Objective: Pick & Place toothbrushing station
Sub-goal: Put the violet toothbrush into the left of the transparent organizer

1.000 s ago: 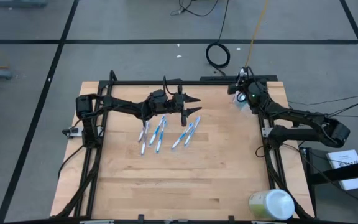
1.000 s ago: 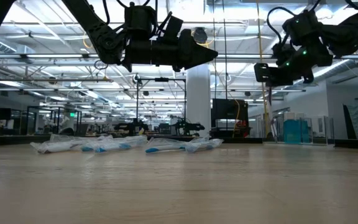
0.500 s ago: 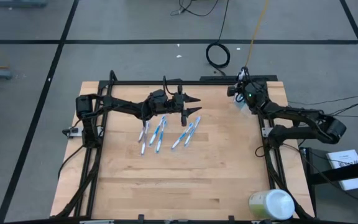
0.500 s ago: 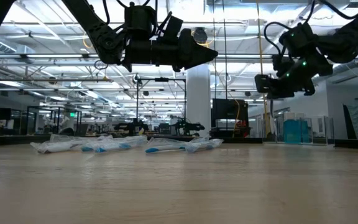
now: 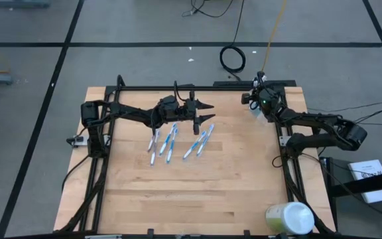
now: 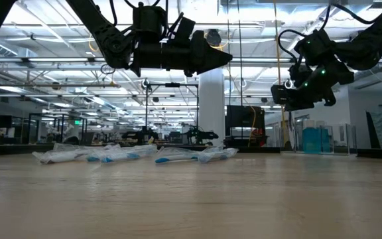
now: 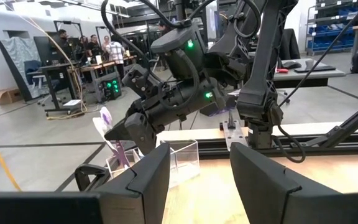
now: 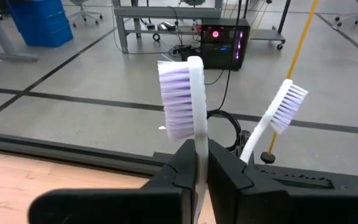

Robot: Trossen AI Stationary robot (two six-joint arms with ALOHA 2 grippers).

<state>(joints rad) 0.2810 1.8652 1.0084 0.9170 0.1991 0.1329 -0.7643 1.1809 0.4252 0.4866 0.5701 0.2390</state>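
Right end effector (image 8: 196, 163) is pinched on a white toothbrush (image 8: 191, 93), purple bristles up, held above the clear cup (image 7: 178, 160) at the far right corner of the worktop (image 5: 197, 192). A second toothbrush (image 8: 272, 118) leans in that cup. Left end effector (image 5: 207, 113) hangs mid-air over the far centre, fingers spread, nothing between them. The loose wrapped toothbrushes (image 5: 174, 142) lie flat in a cluster just under and in front of it. Pale green-and-white container (image 5: 289, 218) sits at the near right corner.

Handle of the purple-bristled toothbrush (image 8: 196, 106) hidden between the right claw (image 8: 197, 171) fingers.
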